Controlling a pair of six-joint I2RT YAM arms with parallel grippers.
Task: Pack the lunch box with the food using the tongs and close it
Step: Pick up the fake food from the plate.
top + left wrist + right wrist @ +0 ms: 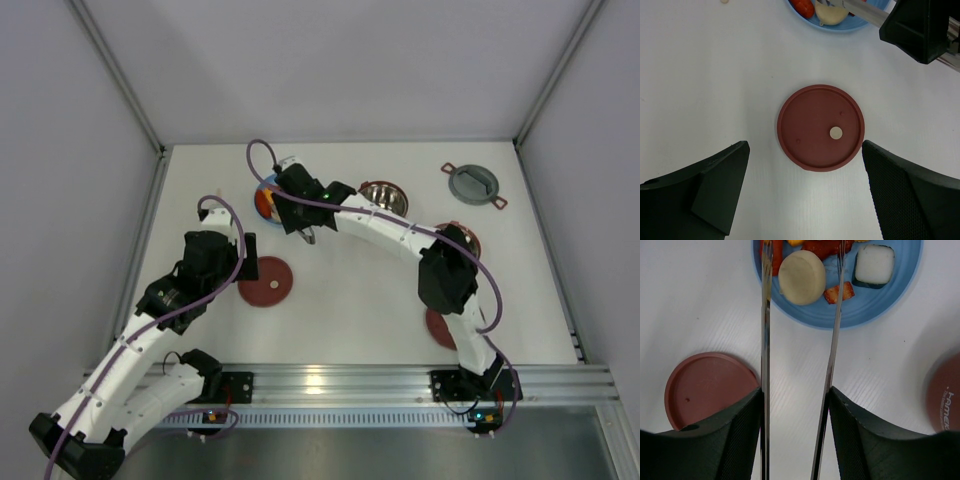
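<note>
From above, the right gripper (300, 222) hangs by a light-blue plate (257, 195), with a steel-lined bowl (383, 197) near it. Left wrist: the left gripper (804, 147) gapes wide and empty above a dark-red disc lid (821, 127). Right wrist: the right gripper clamps the tongs (765, 330), and a cream piece (801, 277) lies between their arms.

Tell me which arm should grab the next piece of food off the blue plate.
Right, I'd say. The right claw grips the tongs, whose arms flank the cream piece on the blue plate. The left claw hangs open and empty over a red lid.
</note>
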